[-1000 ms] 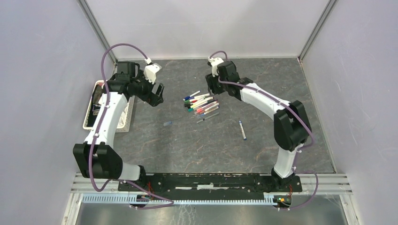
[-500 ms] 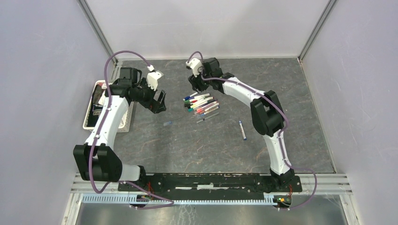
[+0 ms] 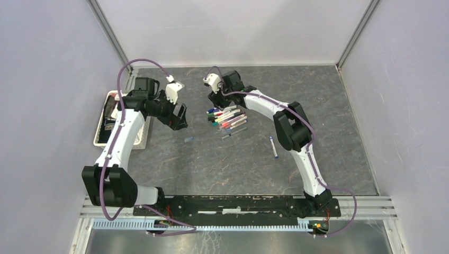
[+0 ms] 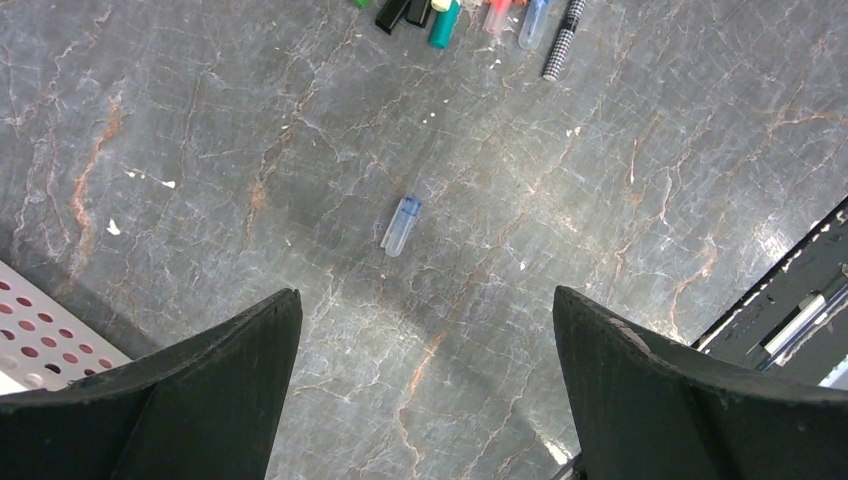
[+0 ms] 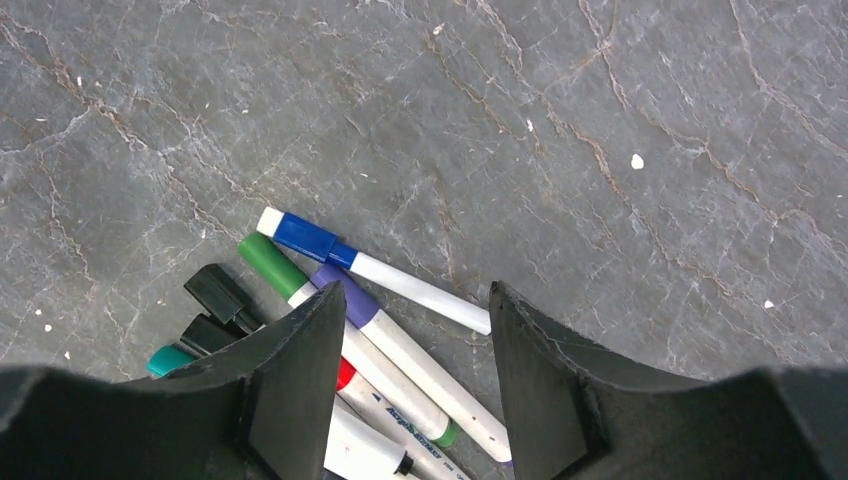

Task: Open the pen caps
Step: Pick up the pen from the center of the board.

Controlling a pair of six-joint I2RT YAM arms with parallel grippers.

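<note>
**Operator:** Left wrist camera, what do you get there that the top view barely gives you?

**Observer:** You get the loose blue cap [image 4: 401, 225] clearly. It lies alone on the dark veined table [image 4: 620, 150], roughly left-right, below the left gripper [image 4: 427, 291], whose fingers are spread wide.

**Operator:** And the right?

**Observer:** Your right gripper [image 5: 415, 290] is partly spread and holds nothing above the pens [image 5: 400, 350]. They lie mid-table, side by side, with most pen caps [image 5: 305, 237] pointing left. Pale walls surround the table.
</note>
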